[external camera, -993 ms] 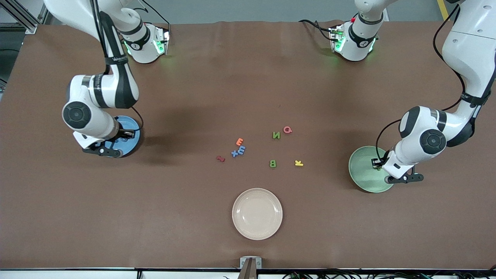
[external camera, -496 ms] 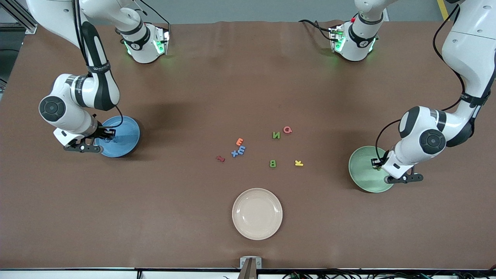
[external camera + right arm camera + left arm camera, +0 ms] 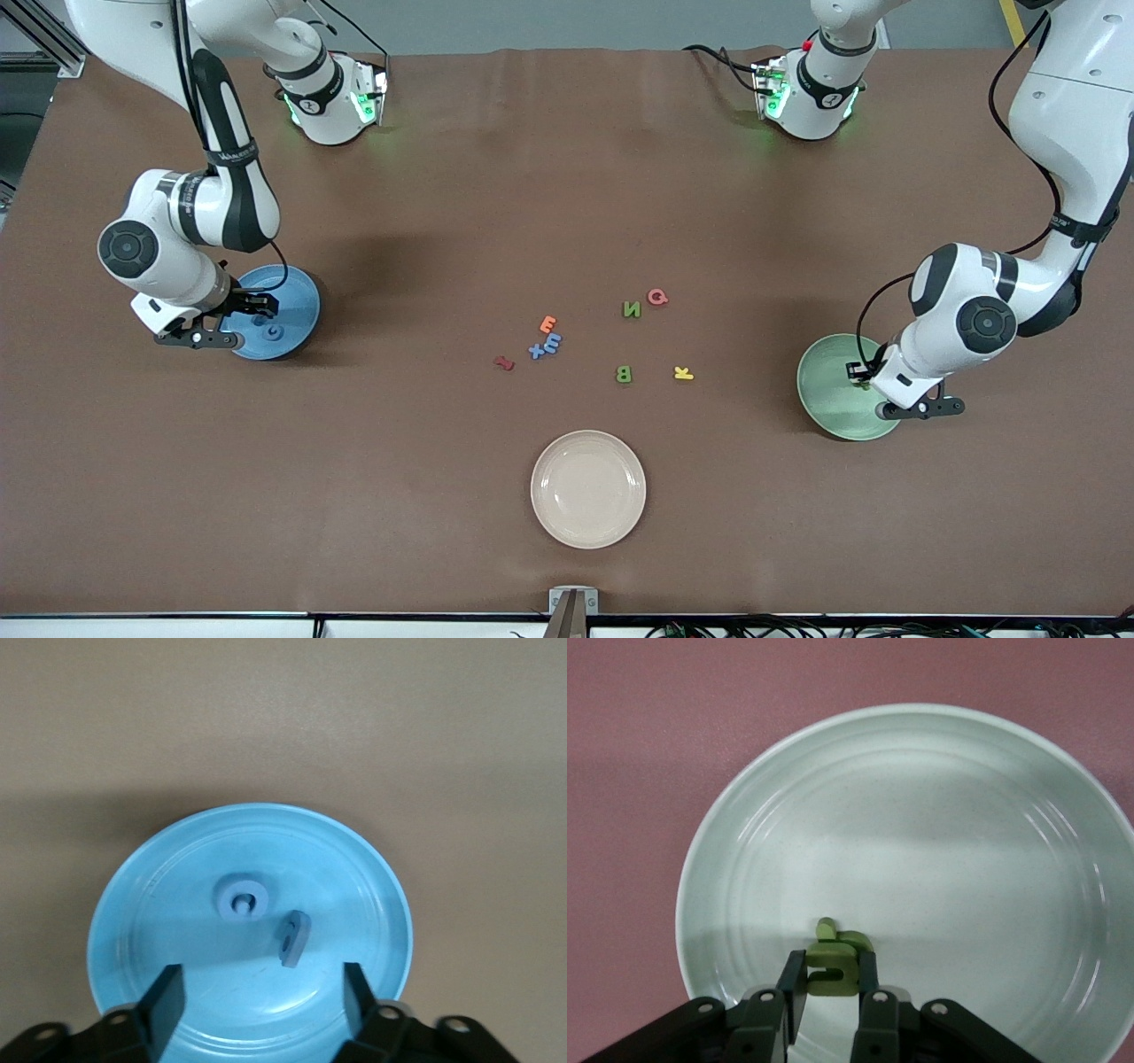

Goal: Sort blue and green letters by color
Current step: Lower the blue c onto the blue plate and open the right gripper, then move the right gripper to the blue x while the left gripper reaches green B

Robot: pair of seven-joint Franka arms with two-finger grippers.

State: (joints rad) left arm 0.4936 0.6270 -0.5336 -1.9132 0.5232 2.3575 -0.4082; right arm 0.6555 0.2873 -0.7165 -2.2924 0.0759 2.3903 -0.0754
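Two arms work at opposite ends of the brown worktop (image 3: 443, 177). The right gripper (image 3: 263, 983) hangs over the blue plate (image 3: 297, 306) at the right arm's end, its fingers (image 3: 166, 992) spread wide and holding nothing. Two blue letters lie in that plate: a round blue letter (image 3: 240, 897) and a narrow blue letter (image 3: 294, 939), near each other but apart.

The left gripper (image 3: 831, 979) is low over the green plate (image 3: 819, 390) at the left arm's end. Its fingers (image 3: 790, 979) are narrow and clamped on a green letter (image 3: 833, 966). A second green letter (image 3: 833, 935) shows just past the held one, on the plate floor; whether the two touch cannot be told.

The remaining letters lie in a loose group at mid-worktop:
- A blue x (image 3: 537, 351) and a blue m (image 3: 551, 341) sit touching, with an orange E (image 3: 548, 323) just beside them, farther from the front camera.
- A red letter (image 3: 504, 362) lies near these, toward the right arm's end.
- A green N (image 3: 631, 309) lies just beside a pink letter (image 3: 657, 297).
- A green B (image 3: 624, 374) and a yellow K (image 3: 683, 373) lie nearer to the front camera than the N.

A cream plate (image 3: 588, 489) stands nearest the front camera, well apart from the letters.
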